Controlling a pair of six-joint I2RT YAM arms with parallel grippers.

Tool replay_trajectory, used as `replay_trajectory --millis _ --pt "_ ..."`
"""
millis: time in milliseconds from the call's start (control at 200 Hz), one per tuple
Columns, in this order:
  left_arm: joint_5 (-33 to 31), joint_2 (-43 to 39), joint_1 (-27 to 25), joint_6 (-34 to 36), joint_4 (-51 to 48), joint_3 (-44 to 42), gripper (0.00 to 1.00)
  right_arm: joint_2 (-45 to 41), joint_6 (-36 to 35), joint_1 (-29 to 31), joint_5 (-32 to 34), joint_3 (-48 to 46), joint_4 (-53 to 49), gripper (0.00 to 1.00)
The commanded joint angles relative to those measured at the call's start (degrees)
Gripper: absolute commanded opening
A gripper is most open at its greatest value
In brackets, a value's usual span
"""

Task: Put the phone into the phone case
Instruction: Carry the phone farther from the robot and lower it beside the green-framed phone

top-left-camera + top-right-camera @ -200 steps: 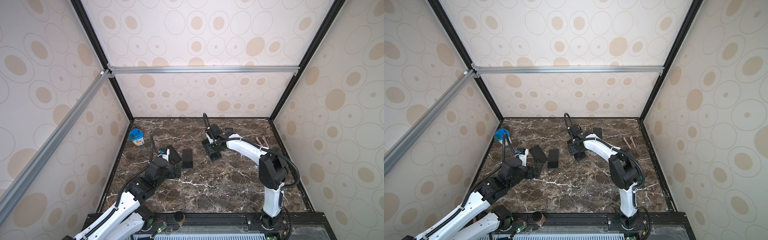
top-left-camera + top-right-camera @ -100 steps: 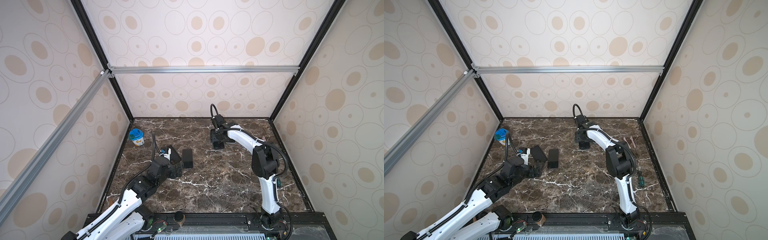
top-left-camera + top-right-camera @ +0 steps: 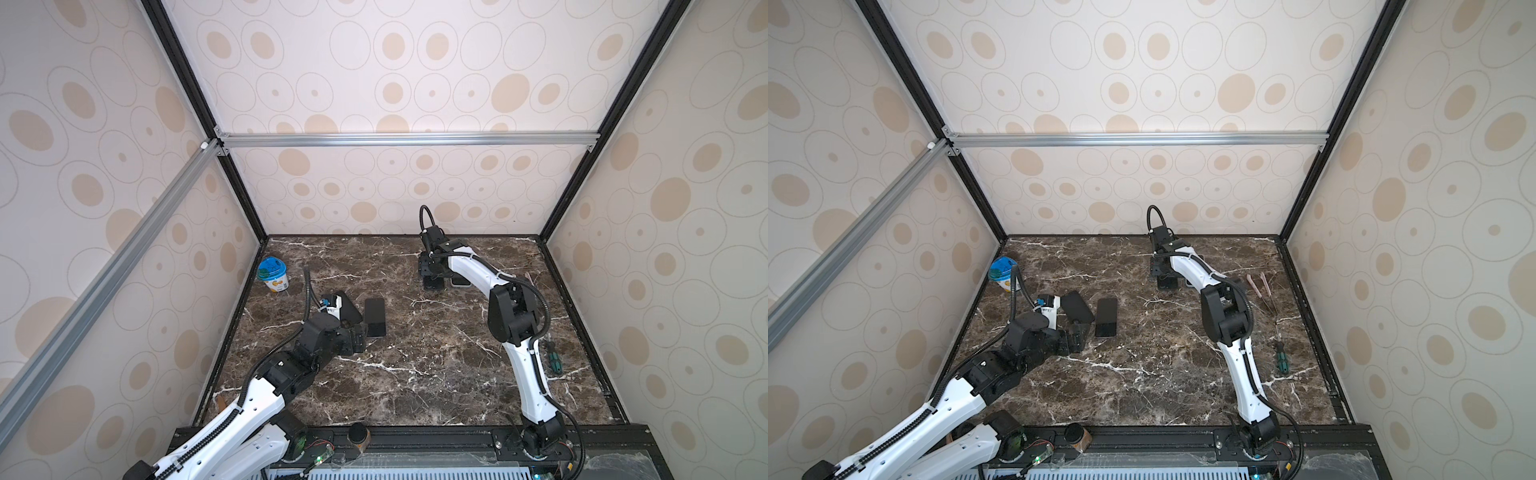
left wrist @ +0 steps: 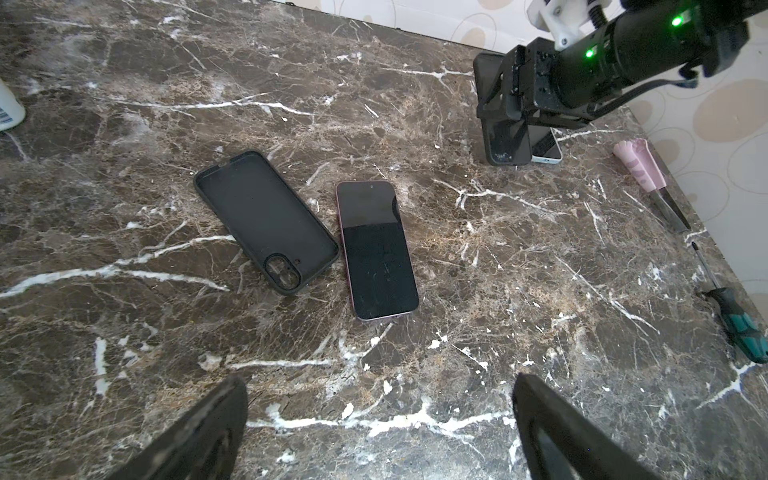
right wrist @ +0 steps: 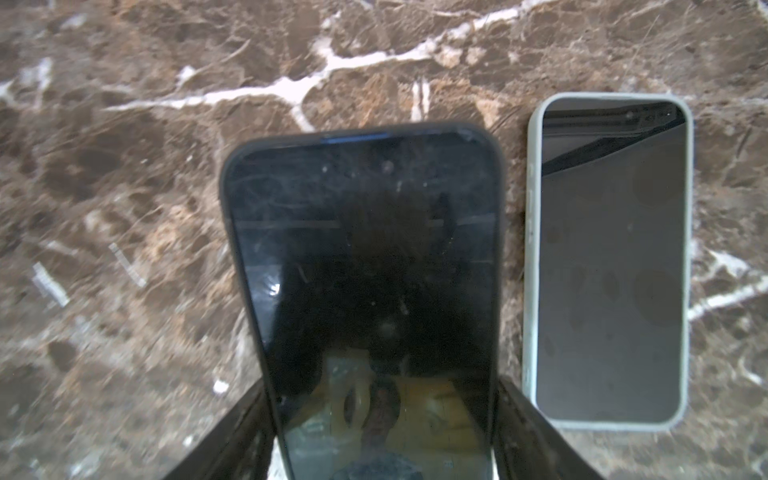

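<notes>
Left fingers (image 4: 199, 432): spread to the full, nothing between them. Left gripper (image 4: 378, 378): hung low above the marble table (image 4: 540, 291), aimed at the two task items just ahead.

Phone (image 4: 376, 249): lay flat, screen up, pink-edged, bare, just beside the phone case (image 4: 266, 220), splayed from it and almost touching at one point. Judged rigid, light and glass-faced, slick on polished stone and breakable at the screen. Best taken across the two long edges near mid-length, never by the face.

Phone case: lay open side up, black, empty, camera cutout at the end nearer the left gripper. Judged soft-rimmed and springy; likely to need one corner seated first and the rest pressed in.

Right fingers (image 5: 232, 436): closed on the long sides of a black-cased phone (image 5: 361, 249). Right gripper (image 5: 380, 386): held it slightly tilted at the back of the table, free end down by the marble, contact not discernible. That case full.

Pale-cased phone (image 5: 606, 257): flat, just beside the held one, case full.

Blue-lidded tub (image 3: 272, 274): lid on, contents unseen.

Screwdriver (image 4: 735, 320), pink-handled tool (image 4: 640, 170): lay near the right wall.
</notes>
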Motion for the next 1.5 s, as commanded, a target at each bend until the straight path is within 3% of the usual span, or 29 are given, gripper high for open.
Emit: replay_trajectory --millis 0,325,790,1085,1366,1496 --pt "-0.1 -0.8 0.5 -0.9 0.3 0.2 1.0 1.9 0.1 -0.9 1.2 4.0 0.4 0.19" --pt "0.2 -2.5 0.5 -1.8 0.3 -1.0 1.0 6.4 0.9 -2.0 0.8 7.8 -1.4 0.23" --pt "-0.2 -1.8 0.4 -4.9 1.0 -2.7 1.0 8.7 2.9 -2.8 0.0 8.1 -1.9 0.5" --pt "-0.3 -1.2 0.5 -5.9 1.8 -4.1 1.0 9.5 2.2 -3.4 -0.7 10.2 -3.6 0.6" --pt "-0.8 -0.6 0.5 -7.3 1.4 -5.0 1.0 8.8 0.5 -3.8 -3.0 10.5 -4.3 0.8" --pt "-0.6 -0.1 0.6 -7.4 1.9 -5.1 1.0 8.0 -1.7 -3.8 -2.9 10.9 -6.0 0.94"
